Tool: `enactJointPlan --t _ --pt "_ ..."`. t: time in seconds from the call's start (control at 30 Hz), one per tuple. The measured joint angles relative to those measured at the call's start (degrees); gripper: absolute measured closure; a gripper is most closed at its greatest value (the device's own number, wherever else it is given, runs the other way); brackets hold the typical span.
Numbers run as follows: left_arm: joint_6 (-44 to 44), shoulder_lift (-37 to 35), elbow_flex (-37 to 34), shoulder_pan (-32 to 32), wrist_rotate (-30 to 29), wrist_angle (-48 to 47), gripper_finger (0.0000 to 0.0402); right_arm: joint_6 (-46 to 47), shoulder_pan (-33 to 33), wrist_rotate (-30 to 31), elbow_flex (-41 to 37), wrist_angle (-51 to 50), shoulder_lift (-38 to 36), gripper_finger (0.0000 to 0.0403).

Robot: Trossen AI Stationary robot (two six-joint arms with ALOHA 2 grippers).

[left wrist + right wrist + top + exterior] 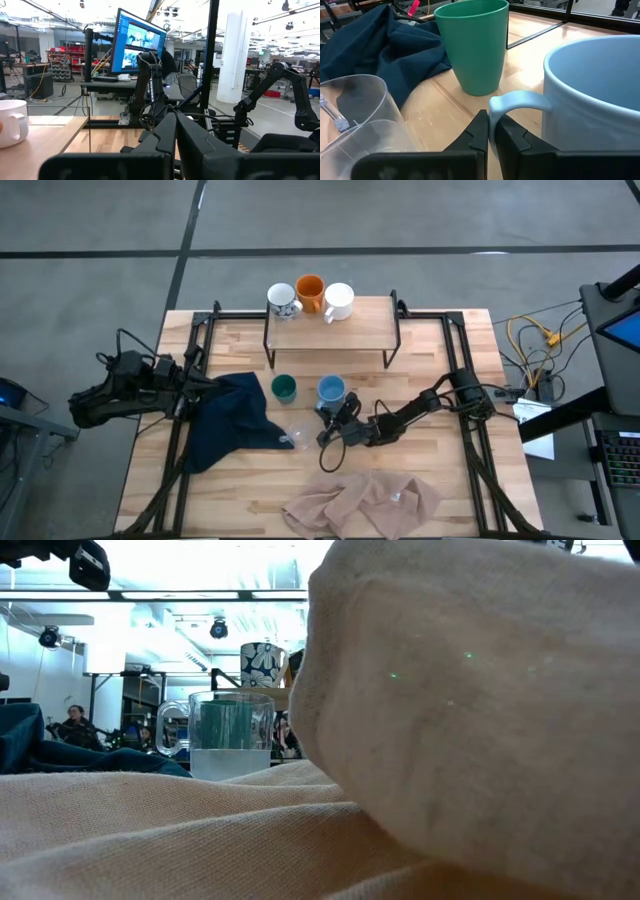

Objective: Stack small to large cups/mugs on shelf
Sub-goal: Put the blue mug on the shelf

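Observation:
On the shelf (375,330) at the far side stand a patterned mug (283,301), an orange mug (310,293) and a white mug (339,301). On the table in front of it stand a green cup (284,388), a light blue mug (331,390) and a clear glass cup (298,435). My right gripper (492,134) is shut on the light blue mug (592,100), with the green cup (472,45) beyond it. My left gripper (175,131) is shut and holds nothing, hovering at the table's left (205,380). My right gripper pinches the light blue mug's handle (496,106) at its outer curve between the two fingers (479,131). It comes in low from the table's near right side, slanting slightly down. The mug stands upright with its base on the table.
A dark blue cloth (230,420) lies crumpled left of the green cup. A beige cloth (365,502) lies at the near edge and fills most of the low view (450,740). Black rails (465,360) run along the table's sides. People sit in the room beyond.

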Motion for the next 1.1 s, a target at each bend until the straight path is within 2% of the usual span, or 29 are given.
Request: enactJointPlan --t 0.2,0.37,0.73,1.1 --pt "0.0 0.0 0.0 0.0 0.0 0.0 0.0402 0.0 0.3 -0.1 0.8 -0.1 -0.6 0.0389" --pt "0.0 0.0 -0.1 0.0 0.0 0.0 0.0402 -1.1 0.4 0.0 0.9 -4.0 -4.7 0.039" --pt "0.2 0.0 -0.1 0.0 0.0 0.0 0.0402 -2.6 0.4 1.1 0.8 -24.6 -23.7 0.039" --pt "0.2 0.0 -0.1 0.0 0.0 0.0 0.0402 -10.9 0.3 -7.1 0.8 -36.3 -42.9 0.039"
